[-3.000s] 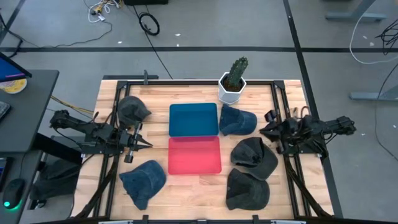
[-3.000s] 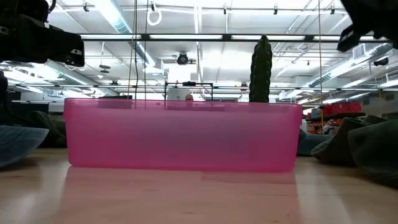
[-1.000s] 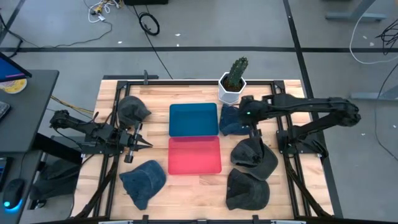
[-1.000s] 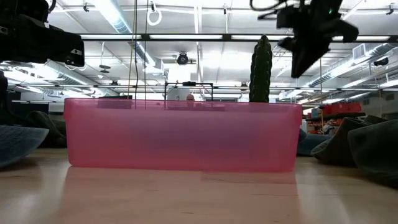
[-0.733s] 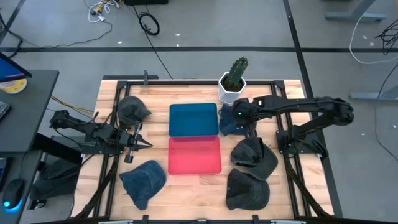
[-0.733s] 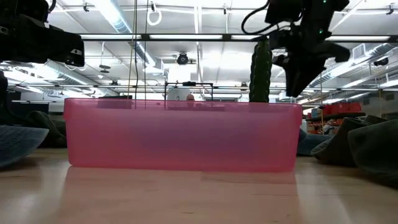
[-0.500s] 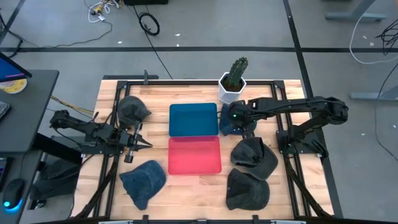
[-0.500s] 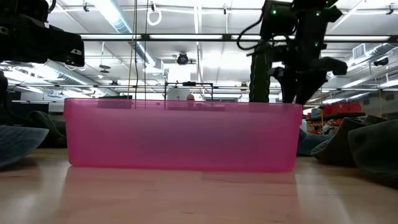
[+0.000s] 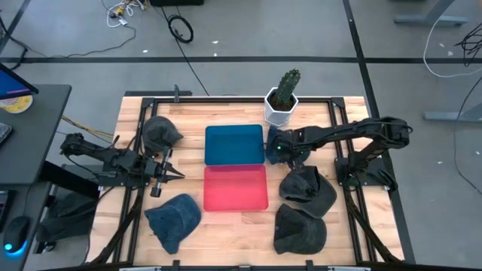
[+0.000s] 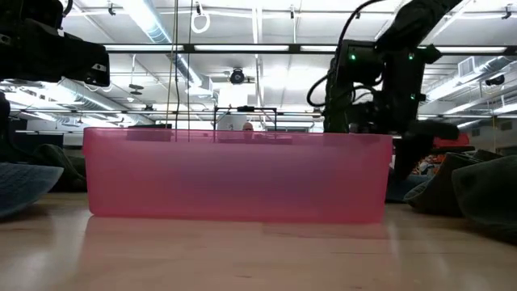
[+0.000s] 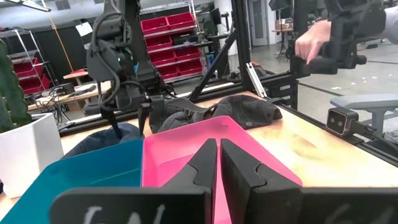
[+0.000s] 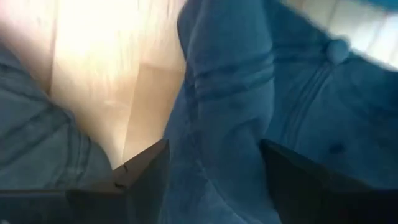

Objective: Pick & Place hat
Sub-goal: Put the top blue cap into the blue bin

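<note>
A blue hat (image 9: 295, 141) lies on the wooden table between the blue tray (image 9: 234, 144) and the right edge, near the cactus pot (image 9: 282, 107). My right gripper (image 9: 277, 148) is low over this hat and open. In the right wrist view its fingers (image 12: 144, 168) stand on either side of a raised fold of the blue hat (image 12: 230, 93). The left wrist view shows the right gripper (image 11: 129, 124) just above the blue hat (image 11: 93, 143). My left gripper (image 9: 169, 172) waits shut at the table's left side, facing the pink tray (image 9: 236, 188). My right gripper comes at the blue hat from above, its open fingers astride a fold of the crown (image 12: 227, 130). Whether the fingers touch the cloth, I cannot tell. The hat lies flat on the table.
Two dark hats (image 9: 307, 188) (image 9: 300, 229) lie near the right front, a dark hat (image 9: 160, 133) at the far left, another blue hat (image 9: 175, 218) at the near left. A person's hand (image 11: 311, 40) shows beyond the table.
My right gripper has swung toward the table's left edge and come down from above the tray rims onto the blue hat beside the blue tray. Its fingers have opened on the way. The hats and trays have stayed where they were.
</note>
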Robot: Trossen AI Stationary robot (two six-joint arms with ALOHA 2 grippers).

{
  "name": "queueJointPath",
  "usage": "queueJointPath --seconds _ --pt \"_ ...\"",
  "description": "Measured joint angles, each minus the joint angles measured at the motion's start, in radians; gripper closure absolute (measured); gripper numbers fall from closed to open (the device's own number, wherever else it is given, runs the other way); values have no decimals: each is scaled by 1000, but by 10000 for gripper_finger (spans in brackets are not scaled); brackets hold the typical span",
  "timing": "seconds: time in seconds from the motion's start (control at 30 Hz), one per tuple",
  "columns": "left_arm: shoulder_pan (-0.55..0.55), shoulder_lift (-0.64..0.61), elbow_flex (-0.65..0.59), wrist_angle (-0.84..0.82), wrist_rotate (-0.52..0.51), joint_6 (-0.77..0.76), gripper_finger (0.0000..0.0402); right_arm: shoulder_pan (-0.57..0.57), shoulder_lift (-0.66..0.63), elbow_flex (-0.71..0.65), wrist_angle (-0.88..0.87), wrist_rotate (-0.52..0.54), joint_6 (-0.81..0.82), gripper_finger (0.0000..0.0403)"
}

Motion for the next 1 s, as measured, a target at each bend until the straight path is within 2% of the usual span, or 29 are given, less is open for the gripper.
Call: queueJointPath --seconds 0.1,0.2,0.3,0.4,0.47,0.6,0.67,0.77,1.0 --pt "0 0 0 0 0 0 376 -9 3 -23 11 1 13 164" --pt "0 0 0 0 0 0 376 -19 3 -30 15 0 24 196" --pt "0 0 0 0 0 0 376 -27 3 -30 14 0 26 262" --pt "0 0 0 0 0 0 376 -32 1 -27 7 10 23 354" --pt "0 0 0 0 0 0 376 -32 1 -18 -10 36 16 385" --pt "0 0 0 0 0 0 376 -32 0 12 -84 114 23 375" --pt "0 0 0 0 0 0 376 -32 -1 39 -146 138 31 382" --pt "0 0 0 0 0 0 376 -32 -5 92 -231 143 58 395" --pt "0 0 0 0 0 0 376 0 -17 223 -341 171 122 393"
